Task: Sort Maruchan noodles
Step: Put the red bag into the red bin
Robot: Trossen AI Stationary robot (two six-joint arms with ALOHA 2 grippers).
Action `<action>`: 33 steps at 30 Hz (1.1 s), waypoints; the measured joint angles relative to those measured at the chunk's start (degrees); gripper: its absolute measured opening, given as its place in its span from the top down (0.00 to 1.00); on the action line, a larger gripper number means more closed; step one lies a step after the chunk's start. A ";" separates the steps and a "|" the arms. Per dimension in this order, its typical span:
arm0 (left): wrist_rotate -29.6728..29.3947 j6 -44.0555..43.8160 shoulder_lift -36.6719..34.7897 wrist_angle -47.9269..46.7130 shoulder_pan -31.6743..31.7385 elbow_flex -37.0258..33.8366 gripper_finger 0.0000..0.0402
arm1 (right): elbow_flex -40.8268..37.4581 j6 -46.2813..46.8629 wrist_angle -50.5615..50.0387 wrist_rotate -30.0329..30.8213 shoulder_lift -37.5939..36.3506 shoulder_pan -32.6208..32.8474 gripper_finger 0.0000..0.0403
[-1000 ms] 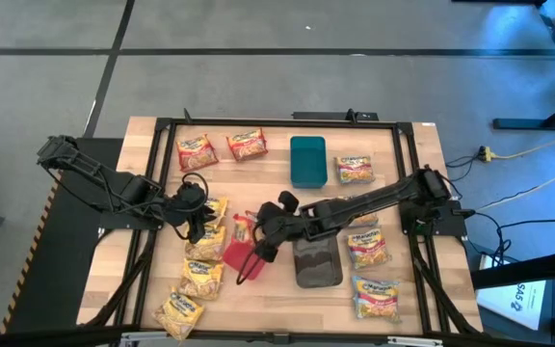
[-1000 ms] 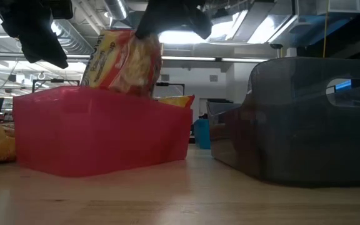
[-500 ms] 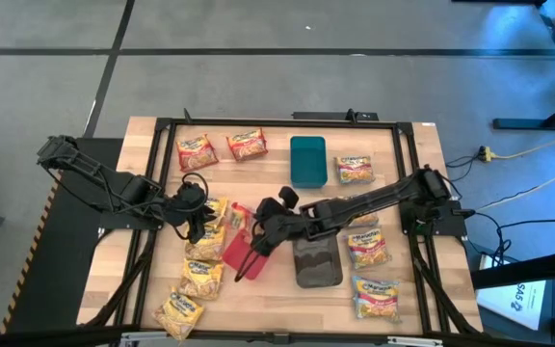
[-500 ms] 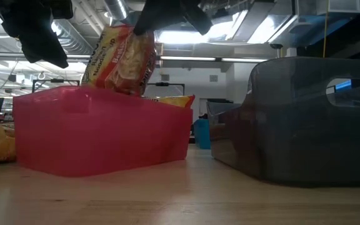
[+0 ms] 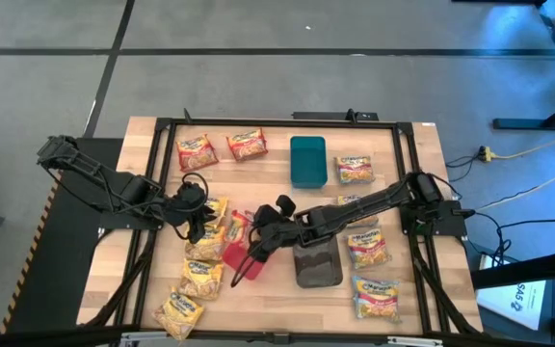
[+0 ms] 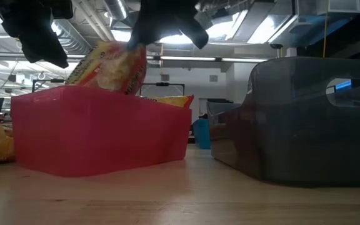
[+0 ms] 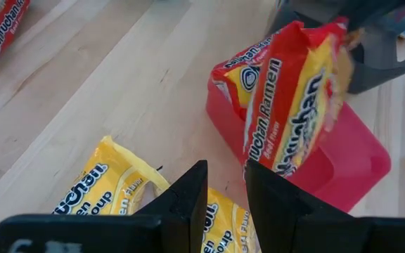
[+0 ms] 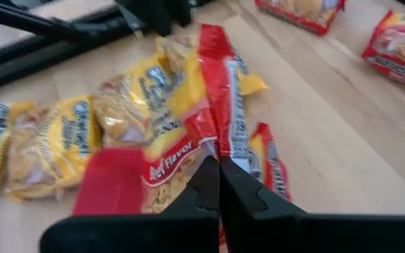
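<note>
Right pincer [image 5: 256, 241] clamped on red packet [image 7: 294, 105], above pink tray [image 5: 240, 260], frame centre. Left pincer [image 5: 198, 220] narrowly parted, empty, over yellow packets [image 5: 207, 226] left of centre.

Red Maruchan packets [image 5: 197, 149]: four. Two lie at the far edge of the surface [image 5: 408, 154], one is in the jaws of the right gripper [image 5: 254, 241], one lies in the red tray [image 5: 244, 262].
Yellow Maruchan packets [image 5: 200, 278]: four, all on the left side.
Blue-and-pink Maruchan packets [image 5: 376, 296]: four, all on the right side; one is partly hidden under the right arm.
Trays: three. One red tray, one teal tray [image 5: 307, 159], one grey tray [image 5: 316, 262].
Arms: two.
</note>
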 joint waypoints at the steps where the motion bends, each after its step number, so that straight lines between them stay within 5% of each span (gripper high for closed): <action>1: 0.06 -0.13 0.00 0.13 0.02 0.00 0.77 | 0.01 0.01 0.28 0.36 0.19 0.09 1.00; 8: 8.17 0.00 0.41 0.52 -0.12 0.00 0.77 | -0.01 -0.04 -0.48 2.21 0.38 0.34 1.00; 17: 4.79 8.76 3.59 13.01 -0.35 0.00 0.75 | -0.01 -0.05 -0.44 2.38 0.38 0.34 1.00; 33: 4.20 10.75 11.53 11.87 2.09 -0.02 0.74 | 0.00 -0.08 -0.32 0.06 0.36 0.34 1.00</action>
